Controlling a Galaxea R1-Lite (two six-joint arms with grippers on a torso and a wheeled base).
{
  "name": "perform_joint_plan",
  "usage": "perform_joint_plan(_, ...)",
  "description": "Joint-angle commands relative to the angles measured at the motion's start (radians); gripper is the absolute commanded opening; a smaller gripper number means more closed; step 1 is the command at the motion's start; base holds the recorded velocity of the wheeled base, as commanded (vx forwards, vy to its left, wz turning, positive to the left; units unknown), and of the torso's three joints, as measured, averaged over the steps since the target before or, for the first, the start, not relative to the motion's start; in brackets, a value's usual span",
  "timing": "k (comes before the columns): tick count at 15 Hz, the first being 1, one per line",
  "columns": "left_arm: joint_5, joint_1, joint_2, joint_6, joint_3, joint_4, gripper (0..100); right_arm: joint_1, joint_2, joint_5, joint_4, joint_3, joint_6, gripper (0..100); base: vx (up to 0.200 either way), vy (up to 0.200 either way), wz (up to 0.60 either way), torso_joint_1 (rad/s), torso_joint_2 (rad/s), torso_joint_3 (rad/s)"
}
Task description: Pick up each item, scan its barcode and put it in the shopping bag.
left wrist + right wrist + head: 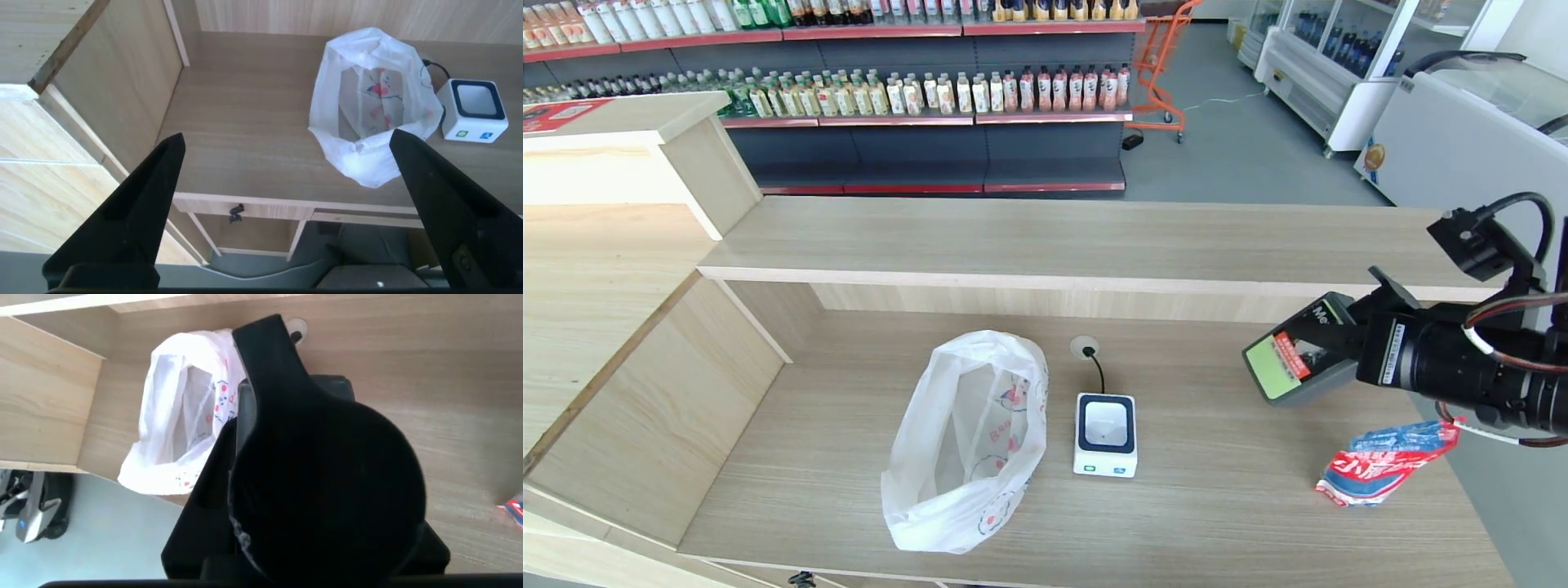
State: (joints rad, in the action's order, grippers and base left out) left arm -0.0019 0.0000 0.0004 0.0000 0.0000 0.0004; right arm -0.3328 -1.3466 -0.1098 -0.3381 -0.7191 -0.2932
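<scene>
Dark box [1294, 353] with a green and red label is off the counter [1217, 506], clamped in the right gripper [1352, 335] and held in the air over the counter's right part, label face tilted up toward the head camera. Second item, a red/blue/white packet [1384, 461], lies flat at the counter's right edge, below the right arm and well apart from the scanner; its corner shows at the edge of the right wrist view [513, 513]. Scanner [1105, 434] sits mid-counter, window up, with its cable running back to a grommet hole [1085, 347]. White shopping bag [968, 441] lies just beside the scanner on the robot's left, mouth gaping toward the near edge, red print on its side; I can't tell whether it holds anything. Bag and scanner also show side by side in the left wrist view [372, 106] [476, 110]. Left gripper [288, 140] is released, fingers [139, 212] spread wide and holding nothing, hanging above the counter's near-left edge, off to the bag's side. Behind the counter: shelves of bottles [931, 90].
</scene>
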Motion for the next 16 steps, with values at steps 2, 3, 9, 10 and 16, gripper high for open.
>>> perform_joint_plan(2,0.002,0.0,0.0,0.0,0.0,0.0,100,-0.006,-0.016,-0.004,-0.004,-0.002,0.0,0,0.0,0.2,0.0,0.022,0.02,-0.002)
perform_joint_plan(3,0.002,0.0,0.0,0.003,0.0,0.0,100,-0.011,-0.029,-0.004,-0.004,-0.003,0.0,0,0.0,0.2,0.0,-0.017,0.0,0.002)
perform_joint_plan(9,0.002,0.0,0.0,-0.002,0.0,0.0,100,-0.089,-0.322,0.005,-0.004,-0.151,0.065,0,0.0,0.0,0.0,0.0,0.0,0.0)
perform_joint_plan(10,0.002,0.0,0.0,-0.002,0.0,0.0,100,-0.112,-0.385,0.007,-0.004,-0.189,0.086,0,0.0,0.0,0.0,0.0,0.0,0.0)
perform_joint_plan(16,0.002,0.0,0.0,-0.002,0.0,0.0,100,-0.229,-0.726,0.041,-0.019,-0.404,0.138,0,0.0,0.0,0.0,0.0,0.0,0.0)
